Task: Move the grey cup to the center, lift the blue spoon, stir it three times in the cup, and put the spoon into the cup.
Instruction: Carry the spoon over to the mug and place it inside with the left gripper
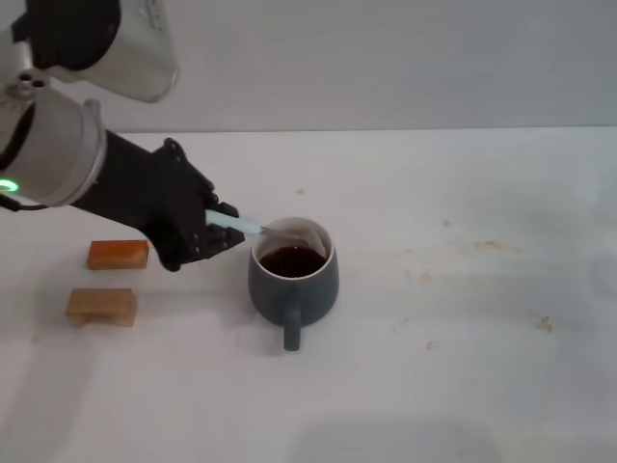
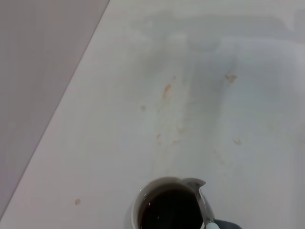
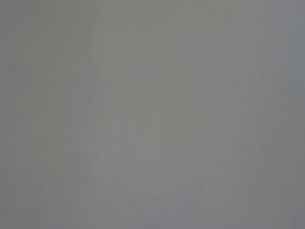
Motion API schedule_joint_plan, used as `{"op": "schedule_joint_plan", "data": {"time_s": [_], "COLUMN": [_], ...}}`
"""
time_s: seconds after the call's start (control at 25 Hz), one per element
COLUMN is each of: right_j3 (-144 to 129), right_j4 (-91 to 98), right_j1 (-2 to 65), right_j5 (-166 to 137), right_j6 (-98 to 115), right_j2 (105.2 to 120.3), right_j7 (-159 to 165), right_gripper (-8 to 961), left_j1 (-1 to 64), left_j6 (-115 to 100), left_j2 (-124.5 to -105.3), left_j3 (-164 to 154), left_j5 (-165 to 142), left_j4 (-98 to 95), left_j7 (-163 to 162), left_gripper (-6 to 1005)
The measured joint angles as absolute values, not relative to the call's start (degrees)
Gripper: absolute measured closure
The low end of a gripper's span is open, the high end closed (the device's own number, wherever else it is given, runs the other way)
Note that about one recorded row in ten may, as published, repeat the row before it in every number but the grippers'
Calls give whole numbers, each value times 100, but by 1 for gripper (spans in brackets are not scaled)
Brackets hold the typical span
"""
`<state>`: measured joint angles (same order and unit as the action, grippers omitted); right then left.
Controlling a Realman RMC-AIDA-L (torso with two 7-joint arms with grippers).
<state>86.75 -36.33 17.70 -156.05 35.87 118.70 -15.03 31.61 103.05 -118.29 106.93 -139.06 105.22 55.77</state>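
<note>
You have the left gripper just beside the grey cup, on its left, with the fingers pinched on the light blue handle of the blue spoon. The spoon slants across from the gripper so that its metal bowl is over the mouth of the cup, above the dark liquid inside. The cup stands upright near the middle of the white table, its handle pointing toward you. 2 small wooden blocks lie on the table left of the cup, below the arm. Your right gripper shows in no view; its wrist camera gives only flat grey
</note>
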Motion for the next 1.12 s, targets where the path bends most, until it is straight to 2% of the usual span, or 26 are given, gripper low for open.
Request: {"op": "schedule_joint_plan", "data": {"time_s": [0.16, 0.36, 1.12], "right_j3": [8801, 8738, 8144], "right_j4": [-4510, -5021, -5754], "right_j1": [975, 290, -376], "right_j5": [-15600, -15594, -15607], "right_j6": [3582, 3632, 3658], "right_j2": [11890, 11919, 11932], "right_j7": [-1757, -1791, -1800], "right_gripper": [841, 839, 841], "left_j1": [3318, 3431, 3162], "left_j6": [10147, 9728, 9669], "left_j2": [-11819, -11796, -11797], "left_j3": [10614, 10571, 10670], "left_j5": [-13923, -14112, -14098], "left_j4": [10193, 9648, 9247], "left_j7": [5590, 5727, 6261], "left_gripper": [820, 820, 820]}}
